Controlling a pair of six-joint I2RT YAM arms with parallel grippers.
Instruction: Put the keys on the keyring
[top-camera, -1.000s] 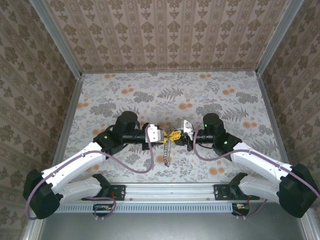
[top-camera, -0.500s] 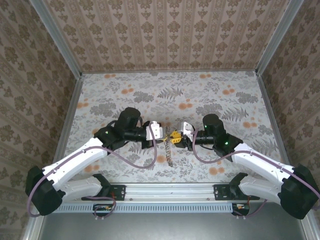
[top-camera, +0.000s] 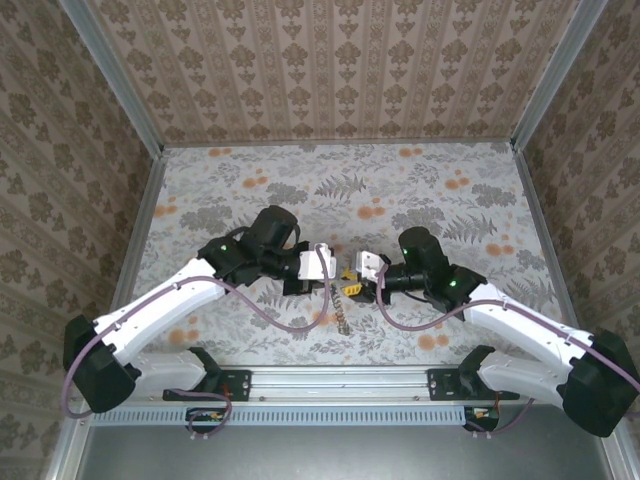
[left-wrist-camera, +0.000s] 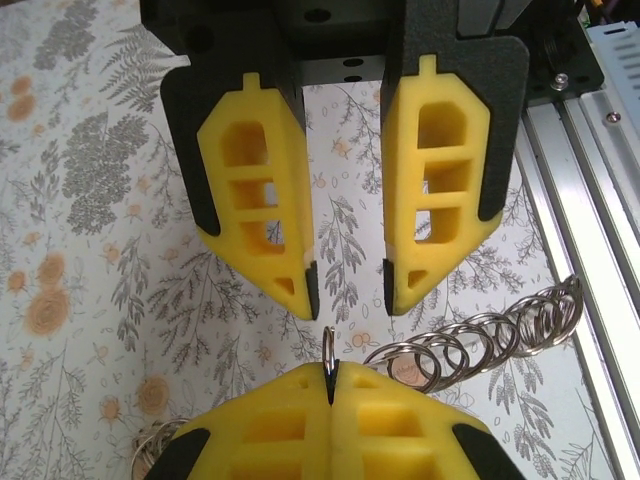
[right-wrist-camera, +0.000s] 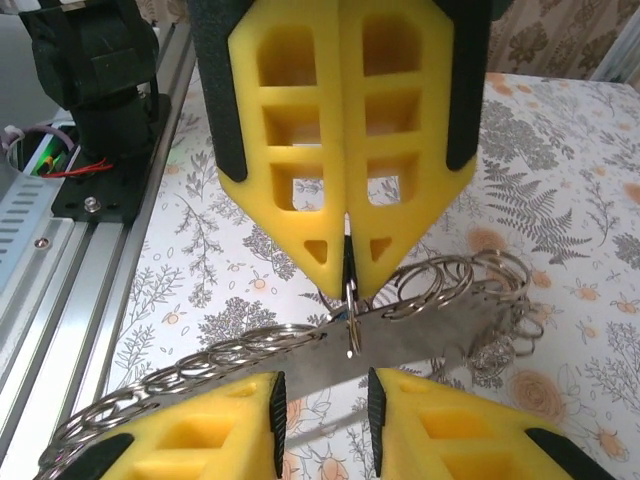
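Observation:
The keyring (left-wrist-camera: 480, 338) is a floppy chain of linked silver rings. My left gripper (left-wrist-camera: 330, 375) is shut on one upright ring (left-wrist-camera: 328, 348) of it, and the rest trails off to the right above the table. In the right wrist view the same pinched ring (right-wrist-camera: 350, 318) hangs from the left gripper (right-wrist-camera: 347, 285). Facing it tip to tip is my right gripper (right-wrist-camera: 325, 395), open, its pads (right-wrist-camera: 278, 405) either side of the ring without touching it. From above, both grippers (top-camera: 335, 272) (top-camera: 356, 280) meet at mid-table and the chain (top-camera: 340, 315) dangles below them. The keys are hidden.
A flowered tabletop (top-camera: 400, 190) lies inside patterned walls. The metal base rail (top-camera: 350, 385) runs along the near edge, close beside the chain's end (left-wrist-camera: 570, 290). More tangled rings (right-wrist-camera: 500, 345) hang at the chain's far end. Purple cables (top-camera: 270, 325) loop beneath both arms.
My right gripper has opened and let go of the ring. The left gripper has closed fully on it. The left arm has swung right, and the meeting point has shifted slightly nearer.

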